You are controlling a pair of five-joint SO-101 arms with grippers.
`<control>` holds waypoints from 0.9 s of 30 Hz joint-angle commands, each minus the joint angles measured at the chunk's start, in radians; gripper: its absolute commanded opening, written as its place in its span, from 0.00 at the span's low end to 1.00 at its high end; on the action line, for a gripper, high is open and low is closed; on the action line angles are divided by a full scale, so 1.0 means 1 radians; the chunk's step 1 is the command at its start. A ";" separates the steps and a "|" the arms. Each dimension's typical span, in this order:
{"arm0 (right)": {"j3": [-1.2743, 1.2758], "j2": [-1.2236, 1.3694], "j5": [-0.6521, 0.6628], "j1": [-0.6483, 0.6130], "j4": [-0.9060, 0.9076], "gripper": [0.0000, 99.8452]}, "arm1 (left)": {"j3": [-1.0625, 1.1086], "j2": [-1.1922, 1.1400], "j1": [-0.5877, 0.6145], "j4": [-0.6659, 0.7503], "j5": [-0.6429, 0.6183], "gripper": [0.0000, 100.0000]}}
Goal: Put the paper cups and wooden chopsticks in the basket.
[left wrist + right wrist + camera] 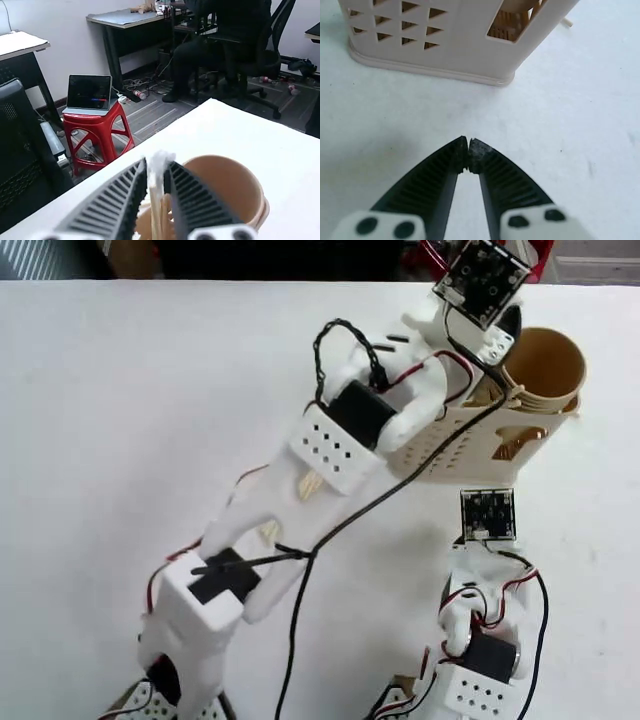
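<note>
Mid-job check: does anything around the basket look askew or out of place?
A chopstick tip juts sideways past the basket wall near the paper cups instead of lying tucked inside. The left hand holds chopsticks beside the cups. The basket itself stands upright.

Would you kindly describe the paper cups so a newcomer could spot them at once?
On the white table, find the pale latticed basket at the high view's far right. The paper cups sit nested in its right end: round, tan and open-mouthed, unlike the thin wooden chopsticks beside them.
</note>
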State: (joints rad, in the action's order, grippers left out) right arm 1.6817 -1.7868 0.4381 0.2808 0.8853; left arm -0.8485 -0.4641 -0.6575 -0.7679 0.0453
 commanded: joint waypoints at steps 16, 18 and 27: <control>0.008 -0.015 0.009 -0.008 0.002 0.02 | -0.232 0.277 0.426 -0.746 0.029 0.08; 0.008 -0.015 0.009 -0.008 0.002 0.02 | -0.126 0.268 0.489 -0.770 0.034 0.08; 0.008 -0.015 0.009 -0.010 0.016 0.02 | 0.322 0.134 0.559 -0.715 0.160 0.08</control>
State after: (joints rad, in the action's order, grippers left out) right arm 1.6817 -1.7868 0.4381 0.2808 0.8884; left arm -0.6122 -0.3061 -0.0913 -1.5321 0.1112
